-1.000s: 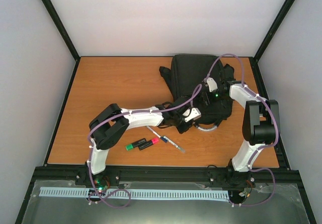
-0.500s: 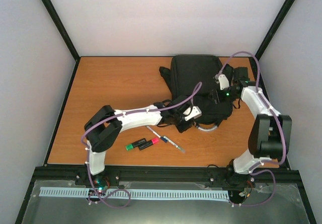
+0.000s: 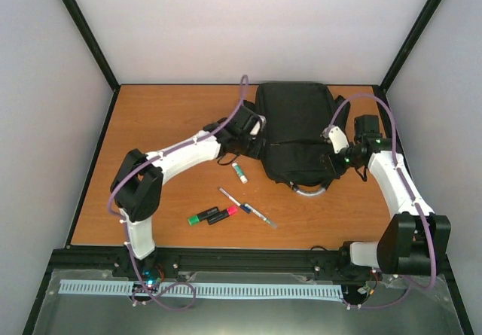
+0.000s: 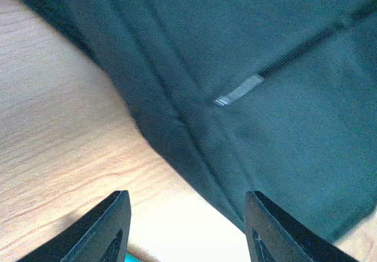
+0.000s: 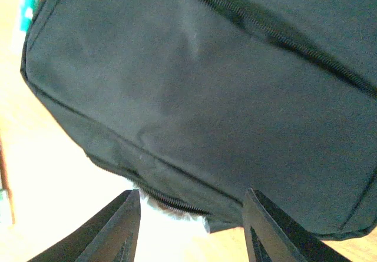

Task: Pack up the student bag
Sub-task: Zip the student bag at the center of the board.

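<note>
The student bag [image 3: 295, 128], a large black backpack, lies flat at the back middle of the table with its grey loop handle [image 3: 309, 191] toward me. My left gripper [image 3: 253, 138] is at the bag's left edge, open; in the left wrist view [image 4: 187, 218] only table and the bag's seam [image 4: 177, 115] lie ahead of its fingers. My right gripper [image 3: 332, 159] is at the bag's right front corner, open. In the right wrist view [image 5: 191, 218] the bag [image 5: 206, 91] fills the frame, its zipped lower edge just above the fingertips.
A white glue stick with a green label [image 3: 239, 172] lies just left of the bag's front. Nearer me lie two thin pens [image 3: 248, 208], a green highlighter [image 3: 199, 217] and a pink one [image 3: 225, 213]. Black frame posts stand at the table's corners.
My left gripper left the bag's front, swung back to its left side and opened. The white glue stick now shows on the table. My right arm pulled out to the right.
</note>
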Robot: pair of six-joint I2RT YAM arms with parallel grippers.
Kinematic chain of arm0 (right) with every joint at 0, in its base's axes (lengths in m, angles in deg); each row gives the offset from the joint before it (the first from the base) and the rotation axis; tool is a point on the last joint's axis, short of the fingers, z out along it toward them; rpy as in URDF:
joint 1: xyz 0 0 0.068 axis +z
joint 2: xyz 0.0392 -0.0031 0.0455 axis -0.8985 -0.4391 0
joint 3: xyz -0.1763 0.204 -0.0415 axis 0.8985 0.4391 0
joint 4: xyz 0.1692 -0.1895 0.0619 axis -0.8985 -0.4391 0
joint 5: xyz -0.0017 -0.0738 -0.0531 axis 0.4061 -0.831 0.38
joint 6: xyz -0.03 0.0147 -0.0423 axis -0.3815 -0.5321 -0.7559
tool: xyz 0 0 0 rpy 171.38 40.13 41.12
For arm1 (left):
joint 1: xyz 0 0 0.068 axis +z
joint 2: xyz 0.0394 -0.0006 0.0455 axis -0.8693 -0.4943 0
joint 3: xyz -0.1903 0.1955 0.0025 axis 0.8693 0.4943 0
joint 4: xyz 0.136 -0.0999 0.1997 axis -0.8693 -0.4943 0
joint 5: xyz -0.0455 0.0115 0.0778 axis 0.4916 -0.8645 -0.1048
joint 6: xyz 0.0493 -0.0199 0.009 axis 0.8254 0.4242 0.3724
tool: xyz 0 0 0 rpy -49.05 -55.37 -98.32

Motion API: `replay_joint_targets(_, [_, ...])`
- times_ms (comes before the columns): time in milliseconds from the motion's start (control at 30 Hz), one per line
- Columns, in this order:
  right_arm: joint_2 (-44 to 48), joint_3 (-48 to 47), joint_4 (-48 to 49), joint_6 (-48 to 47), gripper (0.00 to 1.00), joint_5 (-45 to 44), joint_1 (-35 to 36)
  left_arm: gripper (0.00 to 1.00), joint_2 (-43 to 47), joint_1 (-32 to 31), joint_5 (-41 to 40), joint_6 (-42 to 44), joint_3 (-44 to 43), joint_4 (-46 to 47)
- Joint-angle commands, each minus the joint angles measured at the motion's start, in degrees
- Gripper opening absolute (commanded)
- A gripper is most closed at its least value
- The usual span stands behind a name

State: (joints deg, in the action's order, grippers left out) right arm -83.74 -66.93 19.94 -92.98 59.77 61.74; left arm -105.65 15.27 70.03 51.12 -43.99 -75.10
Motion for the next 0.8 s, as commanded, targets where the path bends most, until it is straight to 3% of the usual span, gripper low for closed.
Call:
replay_joint_targets(0, [0.6, 2.3, -3.5, -4.2, 0.50, 1.0, 0.3, 0.56, -2.9, 1.9, 2.6, -11.6, -4.2, -0.6])
replay_joint_targets(400, [-0.4, 4.7, -5.5, -7.9, 0.48, 4.4, 0.5, 0.51, -11.4, 1.3, 11.9, -17.6, -8.6, 0.7])
replay_joint_targets(767, [-0.4, 6.8, -5.7, -11.9, 0.47, -5.4, 0.3, 0.48, -16.8, -4.2, 17.2, -17.9, -15.6, 4.4])
